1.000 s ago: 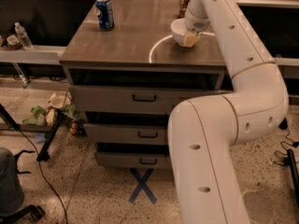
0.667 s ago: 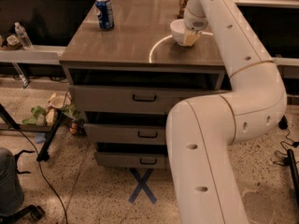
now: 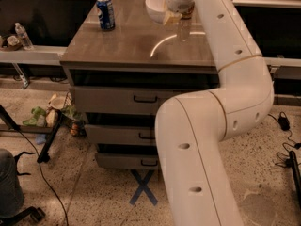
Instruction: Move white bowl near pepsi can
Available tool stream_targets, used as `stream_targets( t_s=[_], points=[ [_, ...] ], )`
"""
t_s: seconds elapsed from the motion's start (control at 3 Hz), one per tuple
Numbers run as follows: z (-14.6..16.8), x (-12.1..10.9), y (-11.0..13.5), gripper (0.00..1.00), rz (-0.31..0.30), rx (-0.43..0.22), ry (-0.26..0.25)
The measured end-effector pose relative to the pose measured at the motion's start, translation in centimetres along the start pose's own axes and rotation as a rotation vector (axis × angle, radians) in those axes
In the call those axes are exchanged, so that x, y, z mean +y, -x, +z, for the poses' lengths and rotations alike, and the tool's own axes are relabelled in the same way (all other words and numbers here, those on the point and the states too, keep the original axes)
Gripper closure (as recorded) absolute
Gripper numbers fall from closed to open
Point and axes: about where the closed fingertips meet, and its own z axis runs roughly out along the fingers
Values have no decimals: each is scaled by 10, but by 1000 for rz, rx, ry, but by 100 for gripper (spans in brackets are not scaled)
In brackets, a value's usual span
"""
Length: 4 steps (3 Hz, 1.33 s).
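Note:
The white bowl (image 3: 154,7) is at the far middle of the wooden table top (image 3: 131,46), and looks lifted a little off it. My gripper (image 3: 171,17) comes down from the arm at the top of the view and is shut on the bowl's right rim. The pepsi can (image 3: 106,13), blue with a silver top, stands upright at the far left of the table. The bowl is to the right of the can, about a bowl's width of bare table apart from it. My arm hides the table's far right corner.
The table is a drawer unit with three drawers (image 3: 141,99). A water bottle (image 3: 23,36) stands on a low shelf at left. Litter (image 3: 51,114), a stand leg and cables lie on the floor at left. A blue X (image 3: 143,193) marks the floor in front.
The gripper has carried the bowl from the table's right side leftward and farther back, toward the pepsi can. The can has not moved.

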Motion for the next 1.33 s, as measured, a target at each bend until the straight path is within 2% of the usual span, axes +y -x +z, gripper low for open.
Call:
stream_targets(
  t_s=[0.33,0.67,1.0,1.33],
  points=[
    [2,0,0,100,-16,-1,1],
    [13,-5,18,100,-15,-30,-7],
    [22,-20,40,100,-22,-59,-48],
    [36,-24,67,100,-42,-110,-52]
  ],
)
